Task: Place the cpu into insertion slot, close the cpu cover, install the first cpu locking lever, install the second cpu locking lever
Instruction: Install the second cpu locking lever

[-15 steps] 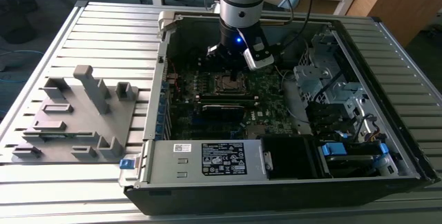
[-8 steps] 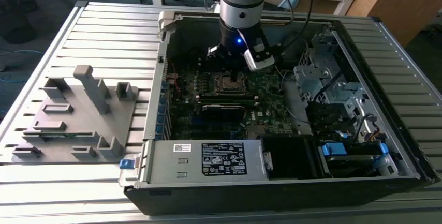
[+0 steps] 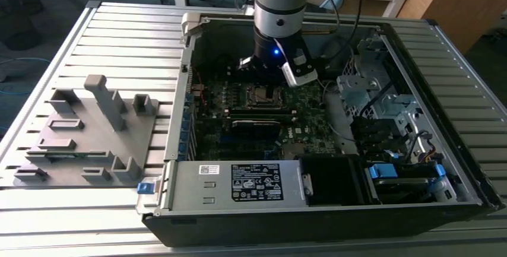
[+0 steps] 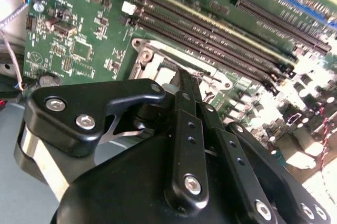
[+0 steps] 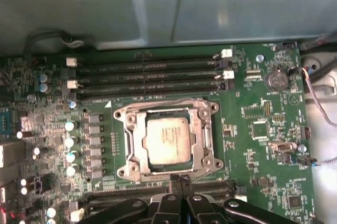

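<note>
The cpu [image 5: 167, 139], a dull silver square chip, lies flat in the insertion slot [image 5: 122, 114] on the green motherboard. The cpu cover [image 5: 136, 147], a silver frame plate, lies down around the chip's edges. My gripper [image 5: 179, 178] hovers just beside one edge of the slot, with its black fingers pressed together and nothing between them. In the second wrist view the gripper [image 4: 185, 79] has its tips close above the slot's metal rim [image 4: 150, 58]. The exterior view has the arm standing over the slot [image 3: 265, 95] inside the open computer case.
Long black memory slots [image 5: 152, 74] run beside the socket. A power supply [image 3: 237, 183] fills the case's near side and a metal drive cage [image 3: 372, 91] stands at the exterior view's right. A grey parts fixture [image 3: 87, 132] lies on the slatted table, at the left.
</note>
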`<state>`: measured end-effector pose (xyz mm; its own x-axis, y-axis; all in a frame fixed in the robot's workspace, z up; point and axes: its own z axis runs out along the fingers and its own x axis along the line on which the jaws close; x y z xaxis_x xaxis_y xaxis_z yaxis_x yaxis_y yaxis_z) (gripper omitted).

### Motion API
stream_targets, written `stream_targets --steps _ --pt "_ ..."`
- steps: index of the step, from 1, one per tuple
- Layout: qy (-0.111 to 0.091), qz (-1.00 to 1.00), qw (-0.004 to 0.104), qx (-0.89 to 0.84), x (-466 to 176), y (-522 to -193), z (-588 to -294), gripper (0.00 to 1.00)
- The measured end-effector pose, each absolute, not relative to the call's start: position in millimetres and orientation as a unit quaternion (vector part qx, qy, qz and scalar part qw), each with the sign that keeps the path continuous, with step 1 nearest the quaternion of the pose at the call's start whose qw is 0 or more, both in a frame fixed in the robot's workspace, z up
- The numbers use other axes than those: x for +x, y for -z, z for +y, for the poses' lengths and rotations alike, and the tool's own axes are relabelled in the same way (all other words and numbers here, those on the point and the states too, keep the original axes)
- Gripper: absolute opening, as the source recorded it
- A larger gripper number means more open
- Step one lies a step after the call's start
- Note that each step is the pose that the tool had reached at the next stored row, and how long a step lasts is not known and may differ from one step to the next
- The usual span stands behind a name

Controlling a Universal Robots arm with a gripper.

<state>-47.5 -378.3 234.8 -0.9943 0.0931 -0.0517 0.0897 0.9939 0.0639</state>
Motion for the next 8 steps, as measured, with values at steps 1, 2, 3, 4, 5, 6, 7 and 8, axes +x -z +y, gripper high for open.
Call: stream_targets --steps 1,2,3,4,5,6,7,8 --pt "-0.031 0.998 0.027 0.046 -47.5 -234.8 -380.0 0.11" --pt "-0.031 0.998 0.027 0.046 -47.6 -234.8 -381.2 0.11" --pt "-0.031 0.998 0.027 0.046 -48.1 -234.8 -382.0 0.11" --pt "-0.031 0.998 0.027 0.046 -49.0 -234.8 -382.6 0.11" --pt "-0.032 0.998 0.027 0.046 -50.3 -234.6 -383.1 0.11" --pt "-0.032 0.998 0.027 0.046 -51.7 -234.5 -383.5 0.11" --pt "-0.032 0.998 0.027 0.046 -52.8 -234.3 -383.9 0.11" --pt "-0.032 0.998 0.027 0.046 -53.7 -234.1 -384.4 0.11"
